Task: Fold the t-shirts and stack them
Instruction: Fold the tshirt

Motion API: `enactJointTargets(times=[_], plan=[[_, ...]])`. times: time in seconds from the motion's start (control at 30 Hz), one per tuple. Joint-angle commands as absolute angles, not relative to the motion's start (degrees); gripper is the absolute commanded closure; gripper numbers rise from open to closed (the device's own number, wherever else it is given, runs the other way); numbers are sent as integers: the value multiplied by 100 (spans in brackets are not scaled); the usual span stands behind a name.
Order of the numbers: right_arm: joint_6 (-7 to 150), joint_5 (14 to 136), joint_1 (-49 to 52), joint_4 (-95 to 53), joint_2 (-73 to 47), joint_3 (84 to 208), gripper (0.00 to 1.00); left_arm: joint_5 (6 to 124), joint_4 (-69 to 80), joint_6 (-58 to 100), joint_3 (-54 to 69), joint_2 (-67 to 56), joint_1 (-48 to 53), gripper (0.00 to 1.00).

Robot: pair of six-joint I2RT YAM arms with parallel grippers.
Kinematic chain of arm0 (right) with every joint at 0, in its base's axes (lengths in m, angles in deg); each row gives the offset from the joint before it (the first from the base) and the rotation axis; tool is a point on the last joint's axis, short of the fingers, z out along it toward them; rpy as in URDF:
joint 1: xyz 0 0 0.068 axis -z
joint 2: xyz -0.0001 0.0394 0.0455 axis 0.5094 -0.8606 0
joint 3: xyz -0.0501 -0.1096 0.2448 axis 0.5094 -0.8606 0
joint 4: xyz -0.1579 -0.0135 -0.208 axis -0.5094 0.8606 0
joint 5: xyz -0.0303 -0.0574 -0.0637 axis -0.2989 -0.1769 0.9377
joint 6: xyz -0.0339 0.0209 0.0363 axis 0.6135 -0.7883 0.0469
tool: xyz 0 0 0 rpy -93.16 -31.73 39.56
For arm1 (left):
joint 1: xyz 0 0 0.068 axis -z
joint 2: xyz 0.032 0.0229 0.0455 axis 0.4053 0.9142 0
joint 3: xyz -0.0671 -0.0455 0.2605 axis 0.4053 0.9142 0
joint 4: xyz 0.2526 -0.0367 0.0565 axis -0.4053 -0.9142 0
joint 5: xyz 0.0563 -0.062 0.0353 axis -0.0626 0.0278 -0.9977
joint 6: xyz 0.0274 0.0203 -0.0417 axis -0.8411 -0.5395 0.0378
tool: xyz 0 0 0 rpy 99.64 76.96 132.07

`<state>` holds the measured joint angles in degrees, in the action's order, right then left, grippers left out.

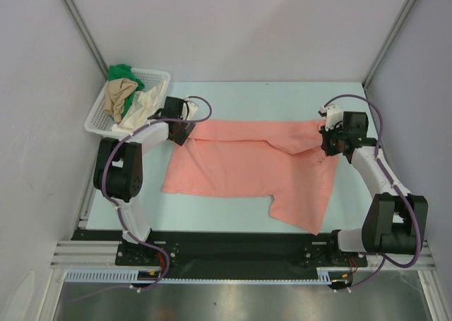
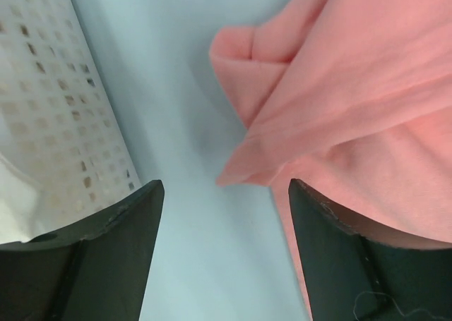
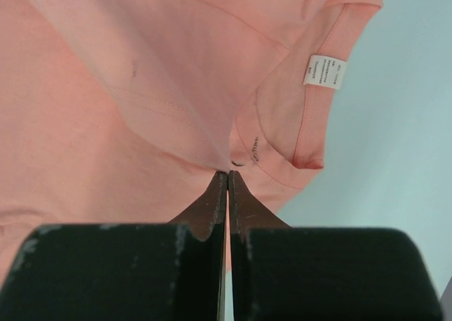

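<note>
A salmon-pink t-shirt lies spread across the middle of the table, partly folded over along its far edge. My right gripper is shut on the cloth at its far right end. The right wrist view shows the tips pinching a fold of the pink t-shirt beside the collar and its white label. At the shirt's far left corner my left gripper stands open. Bare table shows between its fingers, and the bunched pink corner lies just ahead and to the right. Green, tan and cream t-shirts lie in the basket.
A white lattice basket stands at the far left of the table, close beside the left gripper; its wall fills the left of the left wrist view. Grey enclosure walls rise at both sides and behind.
</note>
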<state>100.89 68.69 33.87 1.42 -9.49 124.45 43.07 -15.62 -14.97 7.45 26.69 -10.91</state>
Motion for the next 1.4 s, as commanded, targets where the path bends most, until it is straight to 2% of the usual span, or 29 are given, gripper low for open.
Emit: enactJointTargets(times=[0.0,0.13,0.3,0.47,0.63,0.9,1.17,1.37], plan=[[10088,7029,3501,87,-1030,12550,100,4869,-2097,-1125,136,2533,-1090,23],[10185,7082,3703,25,-1162,12620,100,5090,-2599,-747,-515,2964,-1125,28],[10203,7126,3792,-150,-1312,12646,100,5090,-2590,-720,-560,3070,-1125,35],[10291,7161,3827,-151,-1356,12655,100,5265,-2853,-694,-639,3184,-1186,50],[10317,7179,3949,-186,-1417,12690,100,5239,-2906,-588,-997,3526,-1283,47],[10431,7196,3959,-45,-1540,12857,100,5291,-3135,-597,-2052,4203,-1406,54],[10511,7232,4020,-27,-1611,12945,100,5916,-3267,-439,-2037,3941,-1512,56],[10466,7196,4029,-89,-1620,12884,100,6135,-3425,-421,-1922,4124,-1538,67]])
